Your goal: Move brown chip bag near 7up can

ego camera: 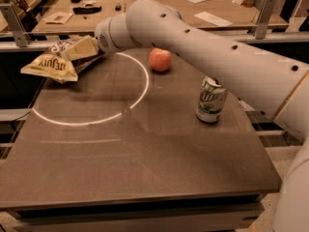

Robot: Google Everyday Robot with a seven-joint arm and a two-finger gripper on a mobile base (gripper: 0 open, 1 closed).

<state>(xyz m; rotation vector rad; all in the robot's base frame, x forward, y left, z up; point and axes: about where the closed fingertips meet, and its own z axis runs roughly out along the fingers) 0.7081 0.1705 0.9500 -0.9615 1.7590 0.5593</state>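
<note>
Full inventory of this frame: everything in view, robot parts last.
crinkly dark-brown chip bag: 1, brown with cream-yellow end, far-left table edge, at the gripper
white and green 7up can: 1, upright, right side of table
round apple: 1, red-orange, far centre, just outside the ring
ring of light: 1, white, left half of tabletop
tabletop: 1, dark brown
rear table: 1, tan, carrying papers and small dark items
robot arm: 1, white, reaching from the right to the far left
gripper: 1, at the bag's right end

One camera looks down from above the near edge of the table toward its far edge, quite near; the gripper is open at the chip bag at the far left corner.
</note>
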